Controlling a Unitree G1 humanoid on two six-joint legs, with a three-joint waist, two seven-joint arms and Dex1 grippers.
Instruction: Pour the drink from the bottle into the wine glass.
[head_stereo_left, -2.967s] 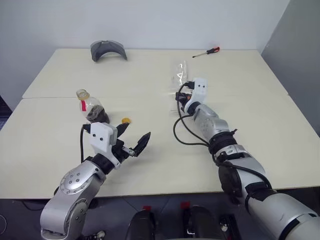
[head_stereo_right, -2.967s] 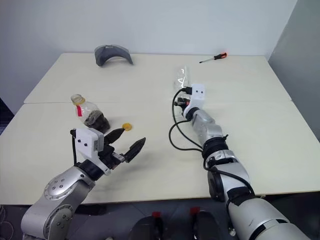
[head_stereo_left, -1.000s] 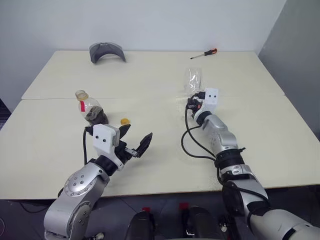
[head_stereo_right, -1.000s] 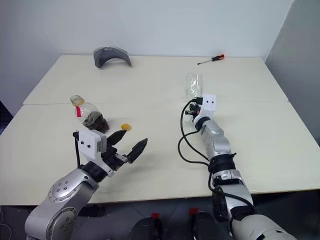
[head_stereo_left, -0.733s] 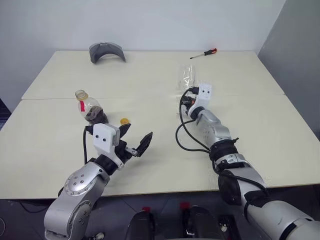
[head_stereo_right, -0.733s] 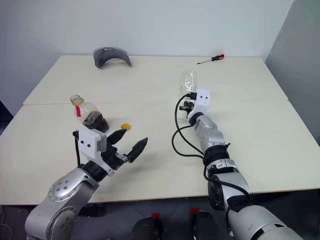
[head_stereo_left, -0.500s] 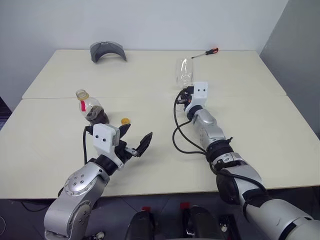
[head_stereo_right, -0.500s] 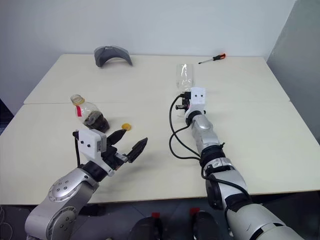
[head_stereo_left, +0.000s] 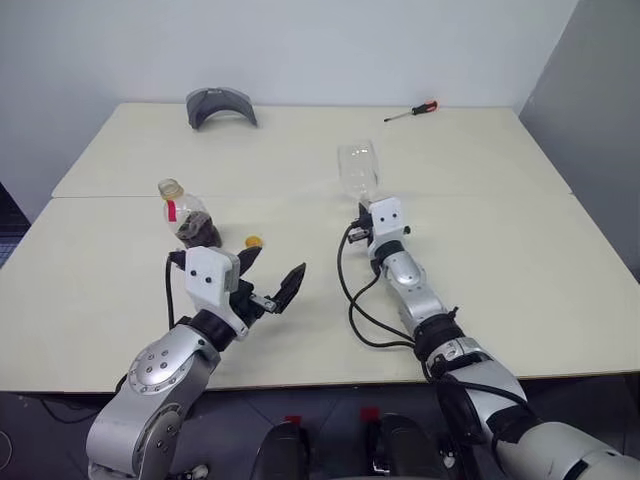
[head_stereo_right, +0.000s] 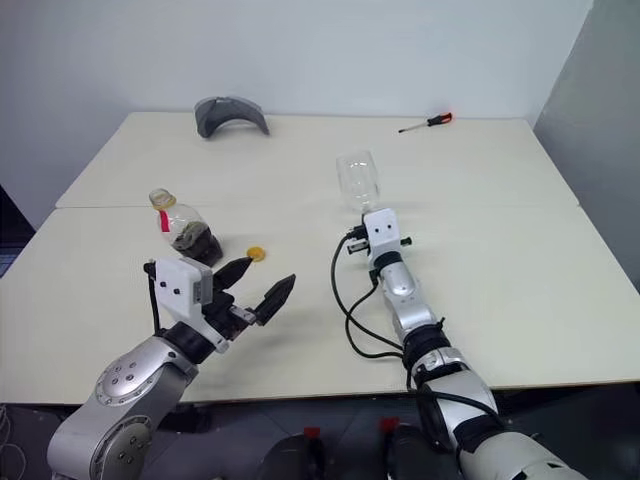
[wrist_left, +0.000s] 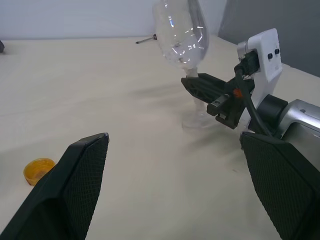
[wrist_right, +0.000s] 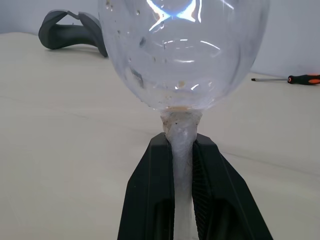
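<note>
the right gripper (wrist_right: 182, 200) has its fingers (wrist_right: 150, 200) pinched on the thin stem of the wine glass (head_stereo_left: 357, 170), bowl upright above them, foot at or just over the worktop (head_stereo_left: 500, 200). the glass looks light, brittle and slick, so the stem is the likely safest hold. the left gripper (head_stereo_left: 268, 287) hangs spread wide, holding nothing. beside it the bottle (head_stereo_left: 185, 215) stands uncapped, some drink (head_stereo_left: 197, 233) inside; probably light and squashy, best taken round the body. its cap (head_stereo_left: 254, 241) lies nearby.
</note>
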